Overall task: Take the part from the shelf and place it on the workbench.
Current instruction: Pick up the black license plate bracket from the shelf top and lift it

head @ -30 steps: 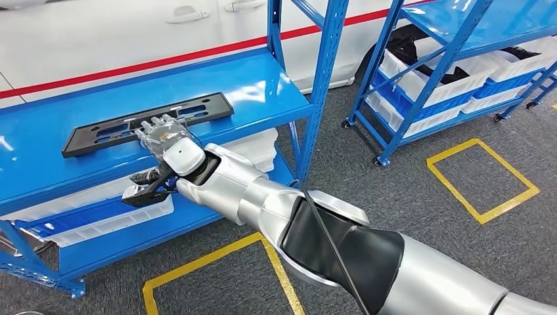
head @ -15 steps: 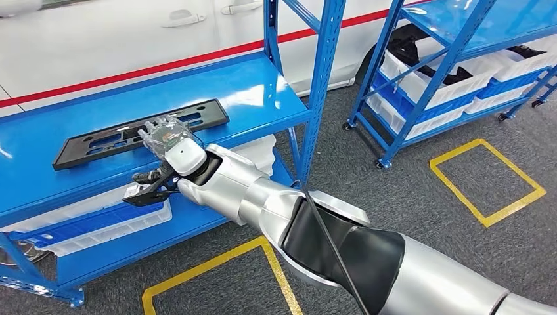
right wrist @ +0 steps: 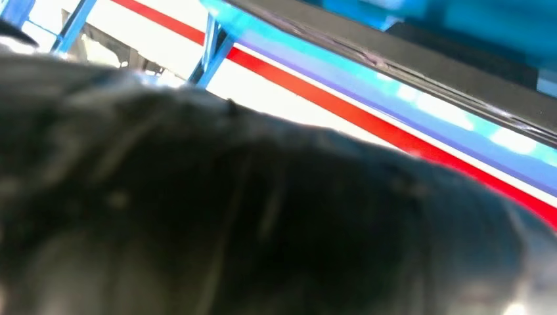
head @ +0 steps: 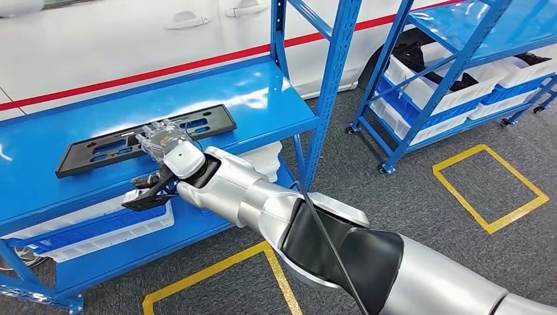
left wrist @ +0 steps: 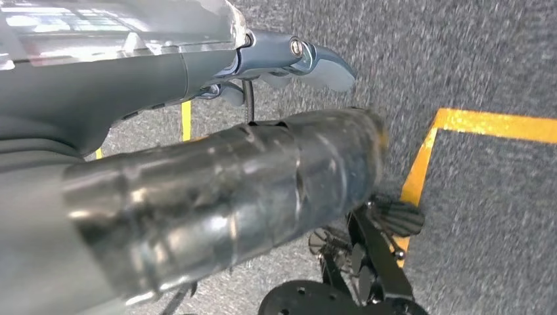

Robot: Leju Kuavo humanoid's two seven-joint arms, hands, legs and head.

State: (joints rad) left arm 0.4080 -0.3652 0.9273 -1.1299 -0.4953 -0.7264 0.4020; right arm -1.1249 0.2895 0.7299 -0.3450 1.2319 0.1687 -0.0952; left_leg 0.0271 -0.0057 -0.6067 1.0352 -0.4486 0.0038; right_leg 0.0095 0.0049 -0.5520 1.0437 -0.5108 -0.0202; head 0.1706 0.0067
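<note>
- Head view: the right hand [head: 162, 140] lies on the middle of the part [head: 141, 139], a long black slotted plate flat on the blue shelf [head: 263, 92]. The fingers spread over the plate's top; whether they grip it or merely rest on it cannot be told.
- Head view: to do the pickup well, the fingers probably need to hook the plate's far long edge or a slot, since the plate is thin and flat. A hold near the middle should keep it level when it is raised.
- Head view: the blue upright post [head: 332, 85] stands just beside the shelf's right end, so the long plate likely has to come out toward the robot, not swing sideways. The shelf's front edge is near the wrist, and a white bin [head: 111, 226] sits on the level below.
- Left wrist view: the left hand [left wrist: 289, 62] hangs over grey floor [left wrist: 486, 59] with yellow tape lines [left wrist: 492, 123]; its fingers look loosely curled with nothing in them.
- Right wrist view: a dark blur covers most of the picture, and the shelf's blue edge crosses behind it.
</note>
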